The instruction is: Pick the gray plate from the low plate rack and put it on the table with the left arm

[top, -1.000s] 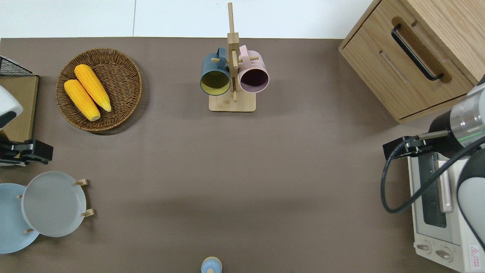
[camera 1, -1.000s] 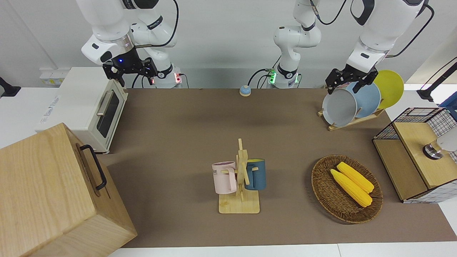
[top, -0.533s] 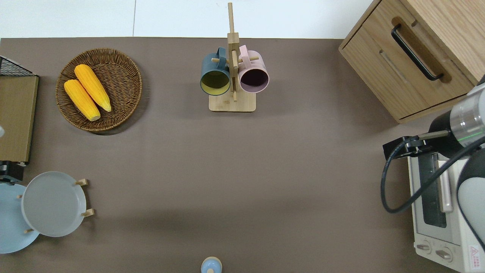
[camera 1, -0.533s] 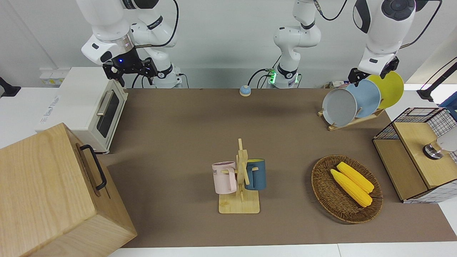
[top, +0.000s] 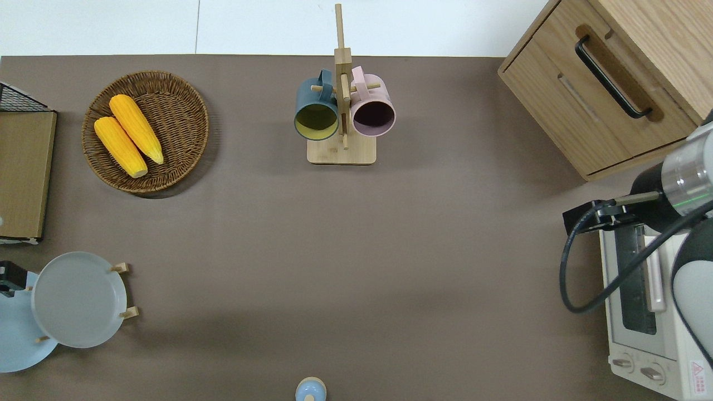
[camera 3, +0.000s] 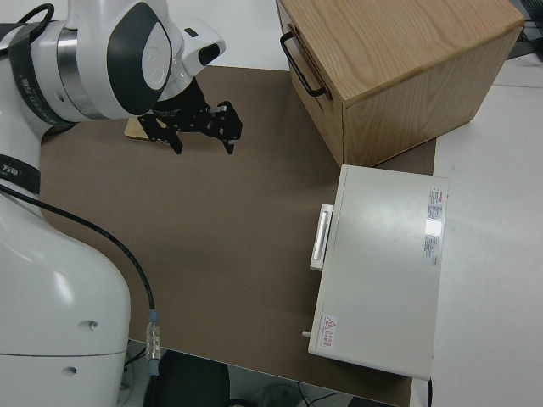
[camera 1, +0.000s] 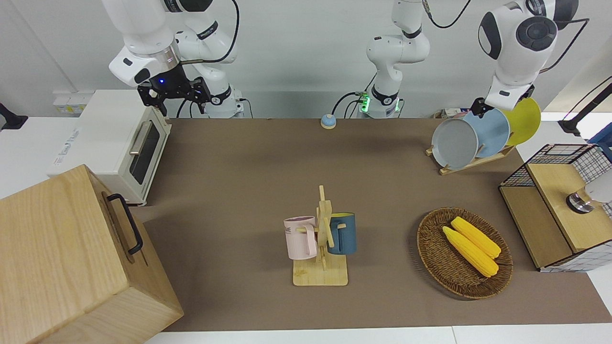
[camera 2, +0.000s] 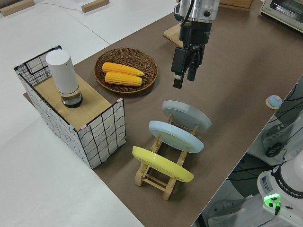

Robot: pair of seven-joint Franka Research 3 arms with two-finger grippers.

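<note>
right end effector (camera 3: 200,127): hanging over the worktop (camera 3: 221,246), fingers spread apart
toaster oven (camera 3: 382,263): sitting beside wooden cabinet (camera 3: 399,68)

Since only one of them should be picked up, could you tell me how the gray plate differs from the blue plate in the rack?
The gray plate is light gray; the blue plate is light blue. The gray plate sits in the end slot of the rack nearest the table's middle, its face fully showing from the front; the blue plate stands in the middle slot, partly covered by the gray one. Both are round, similar in size and lean alike.
</note>
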